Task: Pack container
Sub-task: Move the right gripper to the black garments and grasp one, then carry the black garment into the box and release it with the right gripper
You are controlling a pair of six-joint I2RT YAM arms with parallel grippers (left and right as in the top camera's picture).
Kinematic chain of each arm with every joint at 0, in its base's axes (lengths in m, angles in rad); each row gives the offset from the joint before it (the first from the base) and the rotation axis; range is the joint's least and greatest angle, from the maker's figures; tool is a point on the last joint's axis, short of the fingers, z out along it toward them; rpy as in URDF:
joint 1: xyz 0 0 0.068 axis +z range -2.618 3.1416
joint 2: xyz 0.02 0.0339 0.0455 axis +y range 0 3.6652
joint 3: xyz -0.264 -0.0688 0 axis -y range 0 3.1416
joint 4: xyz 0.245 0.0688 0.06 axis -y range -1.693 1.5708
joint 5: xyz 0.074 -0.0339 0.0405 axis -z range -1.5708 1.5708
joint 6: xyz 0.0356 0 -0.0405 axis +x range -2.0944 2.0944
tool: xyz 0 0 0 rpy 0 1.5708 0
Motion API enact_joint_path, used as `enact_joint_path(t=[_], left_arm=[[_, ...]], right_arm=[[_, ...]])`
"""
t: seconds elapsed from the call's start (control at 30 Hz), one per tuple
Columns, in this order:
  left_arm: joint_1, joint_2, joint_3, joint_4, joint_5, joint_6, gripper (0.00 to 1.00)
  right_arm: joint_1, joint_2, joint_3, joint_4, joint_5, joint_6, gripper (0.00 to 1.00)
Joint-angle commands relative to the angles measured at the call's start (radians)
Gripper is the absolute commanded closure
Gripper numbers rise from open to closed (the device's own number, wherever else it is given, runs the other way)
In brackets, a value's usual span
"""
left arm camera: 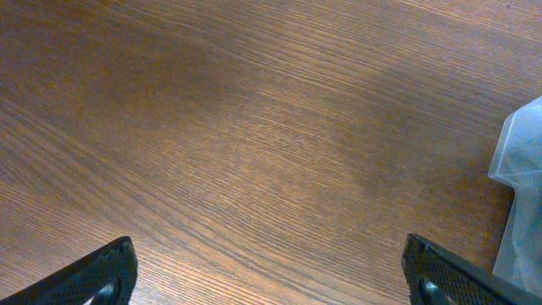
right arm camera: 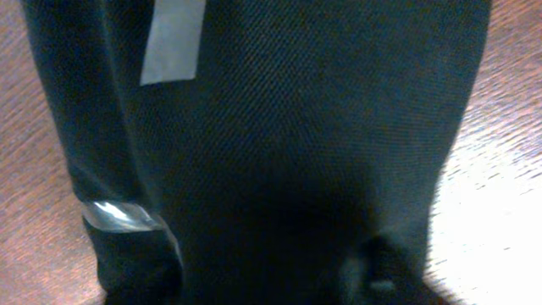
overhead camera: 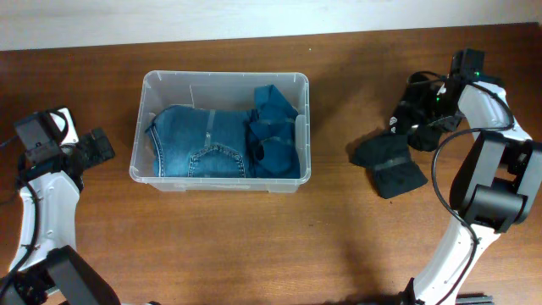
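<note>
The clear container (overhead camera: 222, 79) stands left of the table's middle and holds folded blue jeans (overhead camera: 199, 144) and a darker blue garment (overhead camera: 275, 127). Its corner shows at the right edge of the left wrist view (left arm camera: 521, 169). My left gripper (overhead camera: 100, 146) is open and empty over bare wood (left arm camera: 267, 254), left of the container. A black garment (overhead camera: 389, 165) lies on the table at the right. My right gripper (overhead camera: 412, 114) sits on its far end. In the right wrist view the black garment (right arm camera: 296, 127) fills the frame, and the jaws (right arm camera: 254, 263) are apart with cloth between them.
A white tag (right arm camera: 172, 38) is on the black garment. Bare wooden table (overhead camera: 339, 229) lies between the container and the garment and along the front. A pale wall runs along the table's far edge.
</note>
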Motion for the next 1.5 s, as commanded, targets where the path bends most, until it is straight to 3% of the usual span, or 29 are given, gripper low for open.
enact_joint_path(t=[0.0,0.27,0.43,0.67,0.97,1.4,1.47], left_arm=[[0.005,0.012,0.01,0.0,-0.009,0.002,0.01],[0.005,0.012,0.01,0.004,-0.009,0.002,0.0],[0.005,0.012,0.01,0.008,-0.006,0.001,0.01],[0.005,0.012,0.01,0.022,-0.005,0.001,0.01],[0.005,0.012,0.01,0.025,0.037,0.001,0.01],[0.005,0.012,0.01,0.025,0.043,0.001,0.01],[0.005,0.012,0.01,0.025,0.053,0.001,0.01]], right_arm=[[-0.006,0.038,-0.014,-0.02,0.008,0.006,0.93],[0.007,-0.129,0.039,-0.138,-0.003,-0.064,0.96],[0.04,-0.309,0.175,-0.272,-0.185,-0.149,0.96],[0.283,-0.497,0.242,-0.31,-0.311,-0.124,0.96],[0.672,-0.383,0.239,-0.309,-0.178,0.066,0.96],[0.841,-0.132,0.239,-0.354,0.001,0.254,0.96],[0.853,-0.119,0.239,-0.362,0.002,0.253,0.85]])
